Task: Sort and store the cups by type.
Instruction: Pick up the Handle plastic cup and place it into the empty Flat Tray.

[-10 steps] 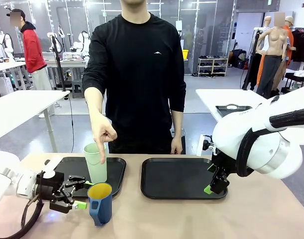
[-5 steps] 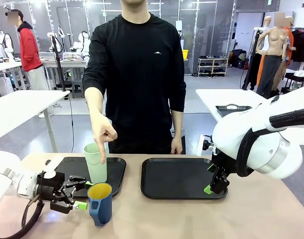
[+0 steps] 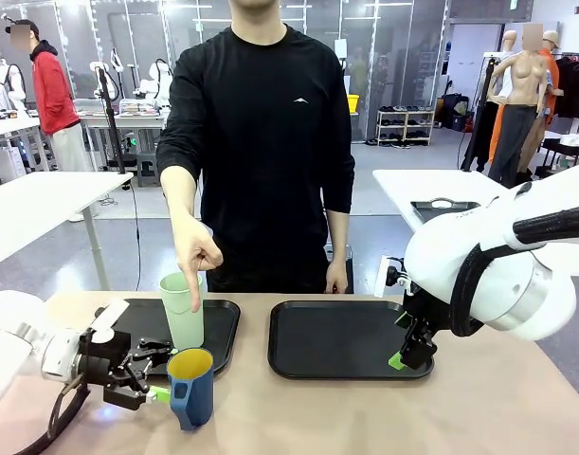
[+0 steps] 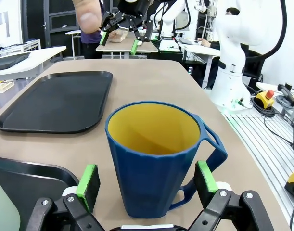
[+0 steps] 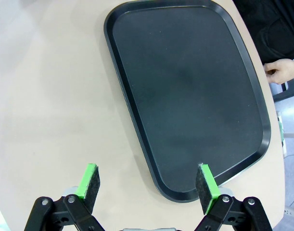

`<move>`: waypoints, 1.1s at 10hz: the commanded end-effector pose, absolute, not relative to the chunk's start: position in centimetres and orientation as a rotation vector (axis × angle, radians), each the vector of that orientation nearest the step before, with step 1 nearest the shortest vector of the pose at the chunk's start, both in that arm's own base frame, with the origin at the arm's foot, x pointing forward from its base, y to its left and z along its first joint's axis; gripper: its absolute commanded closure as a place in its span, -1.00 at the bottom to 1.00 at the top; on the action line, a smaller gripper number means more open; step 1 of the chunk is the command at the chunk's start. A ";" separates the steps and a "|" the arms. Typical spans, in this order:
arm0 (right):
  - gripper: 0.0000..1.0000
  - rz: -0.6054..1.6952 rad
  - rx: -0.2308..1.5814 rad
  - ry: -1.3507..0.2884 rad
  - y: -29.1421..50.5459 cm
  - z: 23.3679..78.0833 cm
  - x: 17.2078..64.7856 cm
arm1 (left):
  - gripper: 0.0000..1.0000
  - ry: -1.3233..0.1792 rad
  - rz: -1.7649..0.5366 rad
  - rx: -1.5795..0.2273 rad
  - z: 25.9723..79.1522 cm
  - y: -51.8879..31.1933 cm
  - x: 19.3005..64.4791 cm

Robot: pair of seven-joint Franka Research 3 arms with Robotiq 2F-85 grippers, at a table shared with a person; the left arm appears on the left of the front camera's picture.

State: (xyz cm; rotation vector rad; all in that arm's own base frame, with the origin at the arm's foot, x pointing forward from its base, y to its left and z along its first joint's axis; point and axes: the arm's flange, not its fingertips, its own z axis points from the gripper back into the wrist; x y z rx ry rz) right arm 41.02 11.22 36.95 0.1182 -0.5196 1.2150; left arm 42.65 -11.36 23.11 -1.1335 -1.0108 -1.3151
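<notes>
Left gripper (image 4: 147,185) stands wide open at table level, one green pad on each side of the dark blue mug (image 4: 159,156) and neither pad touching it. In the front view the same gripper (image 3: 149,377) comes in from the mug's side, just off the near edge of the left tray (image 3: 223,327).

The mug stands upright on the bare table, yellow inside, apparently empty. It looks like light, stiff plastic with a faceted, tapered wall, so a firm squeeze should neither crush nor crack it, but smooth plastic narrowing downward could slip upward out of the pads. The best hold looks to be across the body at mid height. The handle juts toward one pad, and that pad may catch it and twist the mug.

Beyond it, the pale green tumbler (image 3: 182,311) stands upright on the left tray, with the person's hand (image 3: 198,258) pointing down at it. It is taller and likely tips more easily.

Right gripper (image 5: 147,187) hangs open and empty over the near edge of the right tray (image 5: 195,96), which is bare.
</notes>
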 end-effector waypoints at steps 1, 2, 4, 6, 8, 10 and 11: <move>-1.00 1.218 0.121 -0.545 11.2 36.6 41.1 | -1.00 -1.050 -1.307 -1.119 22.4 -12.6 43.3; -1.00 1.218 0.121 -0.545 11.2 36.6 41.1 | -1.00 -1.053 -1.314 -1.123 22.3 -13.0 43.3; -1.00 1.218 0.121 -0.545 11.2 36.6 41.1 | -1.00 -1.050 -1.329 -1.131 21.9 -13.9 43.2; -1.00 1.218 0.121 -0.545 11.2 36.6 41.1 | -1.00 -1.048 -1.345 -1.157 21.5 -14.6 42.9; -1.00 1.218 0.121 -0.545 11.2 36.6 41.1 | -1.00 -1.066 -1.369 -1.204 21.3 -15.3 42.8; -1.00 1.218 0.121 -0.545 11.2 36.6 41.1 | -1.00 -1.072 -1.382 -1.215 21.1 -15.8 42.8; -1.00 1.218 0.121 -0.545 11.2 36.6 41.1 | -1.00 -1.066 -1.383 -1.224 21.0 -15.8 42.7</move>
